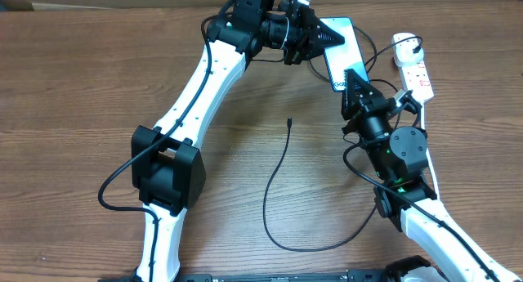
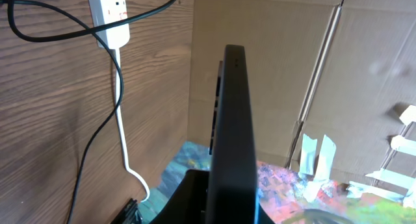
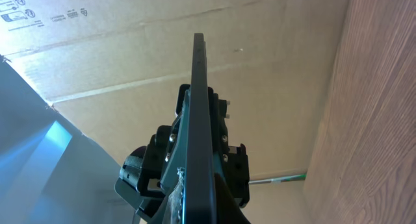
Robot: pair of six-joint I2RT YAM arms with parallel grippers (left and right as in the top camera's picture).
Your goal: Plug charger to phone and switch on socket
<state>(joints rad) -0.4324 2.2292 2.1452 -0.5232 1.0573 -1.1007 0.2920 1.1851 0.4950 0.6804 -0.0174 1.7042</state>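
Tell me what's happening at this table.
Both arms have the phone between them at the far side of the table: the left claw grips one end and the right claw grips the other. The charger cable lies loose on the wood, with its connector tip not yet in the phone. The charger plug is in the socket.

The surface (image 1: 82, 69) is brown with a wood-grain pattern. The phone (image 1: 341, 53) has a light-blue screen, black edges and dark text at one end. The cable (image 1: 288, 139) is black. The power strip (image 1: 417, 73) is white with small red marks. The left arm (image 1: 204, 78) and the right arm (image 1: 441, 233) are white with black joints. The cardboard (image 2: 273, 68) is tan.
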